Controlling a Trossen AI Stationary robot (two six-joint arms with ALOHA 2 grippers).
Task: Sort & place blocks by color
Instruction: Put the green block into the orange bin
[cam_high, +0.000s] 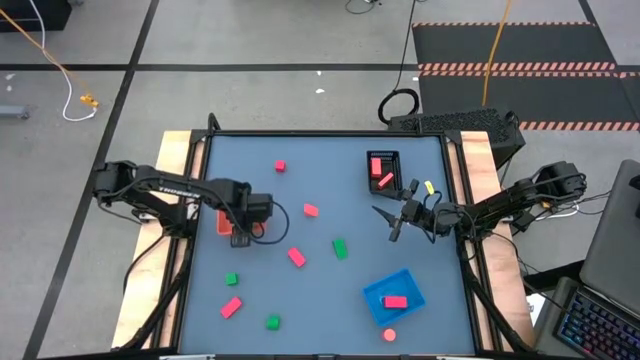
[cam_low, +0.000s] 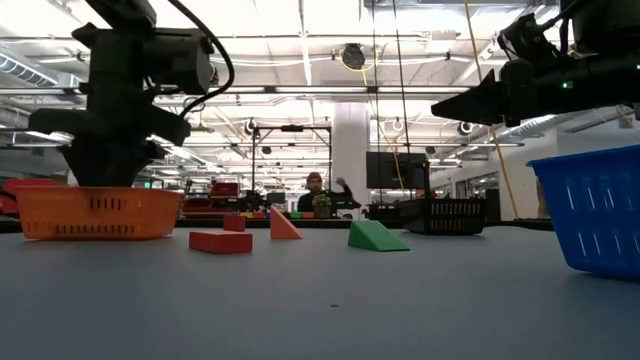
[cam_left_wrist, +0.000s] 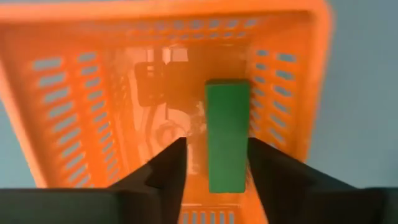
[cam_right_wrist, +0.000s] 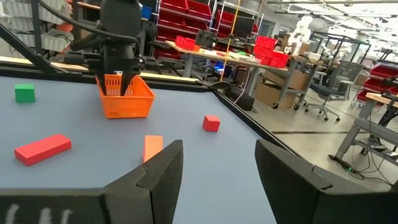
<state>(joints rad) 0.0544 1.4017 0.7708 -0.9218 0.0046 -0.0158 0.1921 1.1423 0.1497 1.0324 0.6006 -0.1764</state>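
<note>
My left gripper (cam_left_wrist: 217, 146) points down into the orange tray (cam_high: 222, 222) at the table's left side and is open. A green bar block (cam_left_wrist: 227, 124) lies in that tray between its fingers, with a clear gap to one finger and the other close beside it. My right gripper (cam_high: 392, 225) hangs level and open over the table's right middle, with nothing between its fingers (cam_right_wrist: 217, 155). Loose blocks lie on the table: a red cube (cam_high: 280, 166), pink pieces (cam_high: 311, 210) (cam_high: 297, 257) (cam_high: 231, 307), and green ones (cam_high: 340, 248) (cam_high: 232, 279) (cam_high: 273, 322).
A black tray (cam_high: 383, 168) holding red blocks stands at the far right. A blue tray (cam_high: 394, 285) with a red block (cam_high: 396, 301) stands at the near right, and a pink piece (cam_high: 389, 335) lies by the near edge. A person shows far behind the table (cam_low: 315, 190).
</note>
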